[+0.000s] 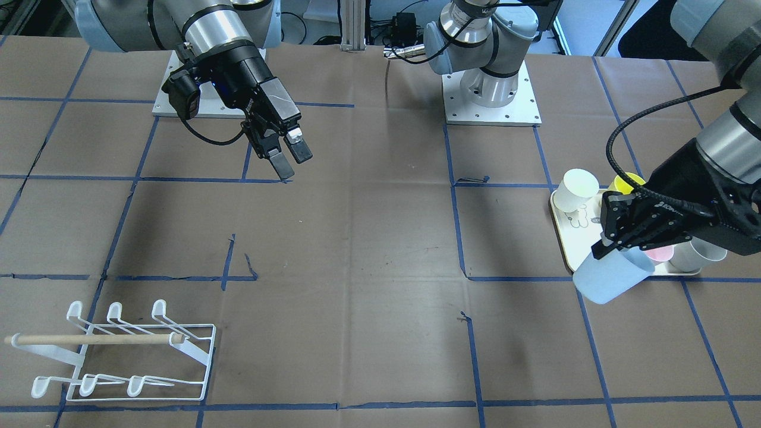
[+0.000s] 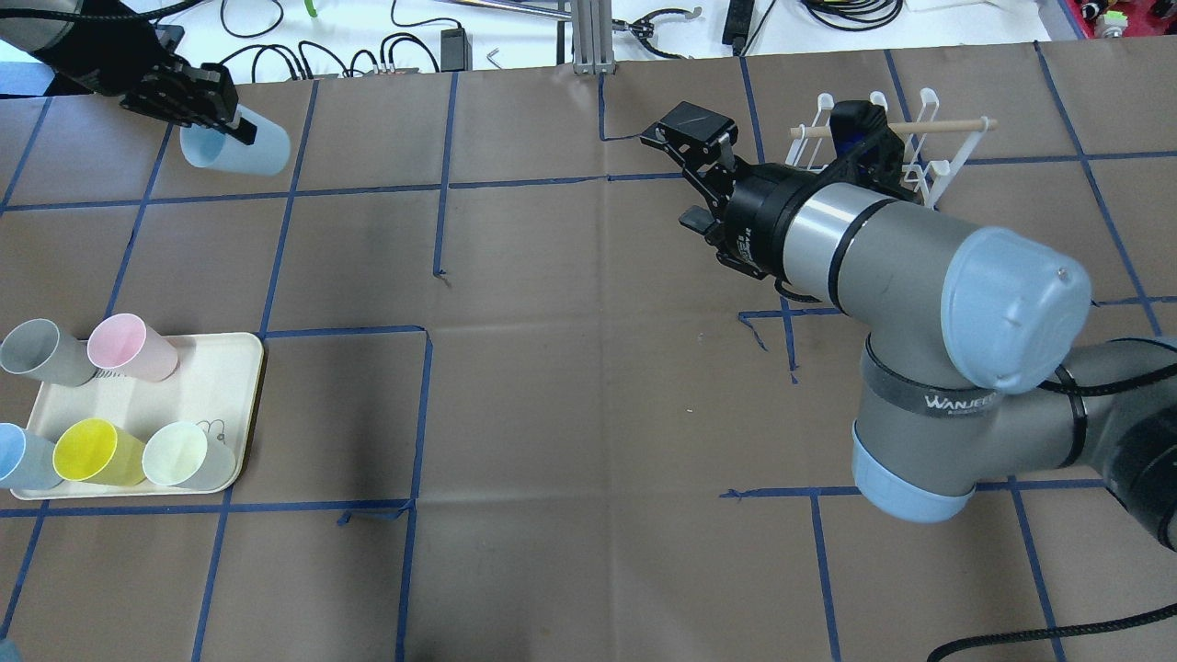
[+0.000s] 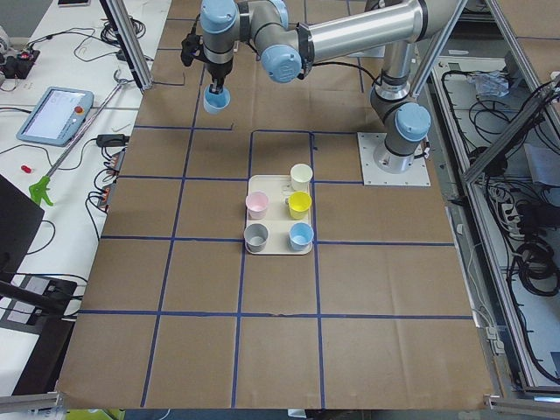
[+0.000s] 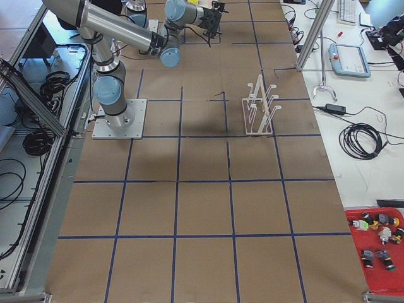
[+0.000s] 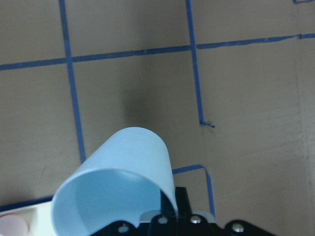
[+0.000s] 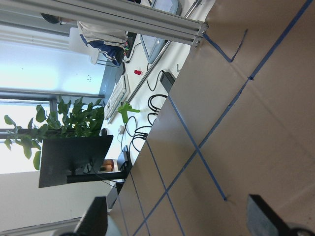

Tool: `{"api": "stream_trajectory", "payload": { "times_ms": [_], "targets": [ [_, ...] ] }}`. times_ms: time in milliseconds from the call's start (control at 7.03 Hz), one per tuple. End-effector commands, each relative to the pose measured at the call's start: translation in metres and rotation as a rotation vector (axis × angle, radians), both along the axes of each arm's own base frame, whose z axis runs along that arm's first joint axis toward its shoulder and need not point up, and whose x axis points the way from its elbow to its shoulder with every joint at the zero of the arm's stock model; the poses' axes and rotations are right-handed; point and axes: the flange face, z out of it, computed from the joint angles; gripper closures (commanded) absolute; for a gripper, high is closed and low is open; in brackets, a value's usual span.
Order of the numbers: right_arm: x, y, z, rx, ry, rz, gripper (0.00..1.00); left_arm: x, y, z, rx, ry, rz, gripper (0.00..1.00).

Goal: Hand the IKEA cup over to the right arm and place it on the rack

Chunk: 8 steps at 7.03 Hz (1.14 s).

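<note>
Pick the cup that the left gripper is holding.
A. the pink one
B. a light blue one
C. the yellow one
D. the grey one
B: the left gripper is clamped on the rim of a light blue cup held above the table, while the pink cup, yellow cup and grey cup stand on the tray.

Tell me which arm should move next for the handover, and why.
Left. The left gripper is shut on the blue cup, held off the table far from the right gripper, which hangs open and empty.
</note>
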Motion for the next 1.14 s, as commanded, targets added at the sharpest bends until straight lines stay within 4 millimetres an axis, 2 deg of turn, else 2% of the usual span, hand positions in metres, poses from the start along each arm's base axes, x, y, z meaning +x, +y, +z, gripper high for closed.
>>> {"api": "stream_trajectory", "payload": {
  "times_ms": [0,142,285,427,569,712,854,996],
  "targets": [
    [-0.002,0.007,0.001,0.015,-0.091,-0.061,0.00,-0.052,-0.003,0.001,-0.239,0.137,-0.119,1.00],
    [-0.002,0.006,0.002,0.011,-0.091,-0.066,0.00,-0.074,0.003,-0.001,-0.365,0.197,-0.175,1.00],
    [-0.002,0.004,-0.001,0.018,-0.085,-0.069,0.00,-0.086,0.011,-0.008,-0.476,0.253,-0.221,1.00],
    [-0.002,0.003,-0.002,0.016,-0.081,-0.063,0.00,-0.094,0.014,-0.023,-0.570,0.307,-0.266,1.00],
    [-0.002,0.003,-0.004,0.023,-0.078,-0.064,0.00,-0.112,0.022,-0.028,-0.656,0.350,-0.328,1.00],
    [-0.002,0.002,-0.006,0.029,-0.075,-0.065,0.00,-0.140,0.035,-0.040,-0.678,0.362,-0.380,0.99],
    [-0.002,0.002,-0.005,0.036,-0.085,-0.069,0.00,-0.167,0.060,-0.048,-0.715,0.365,-0.435,0.99],
    [-0.002,0.004,-0.002,0.032,-0.099,-0.081,0.00,-0.179,0.081,-0.068,-0.749,0.372,-0.465,0.98]
  ]
}}
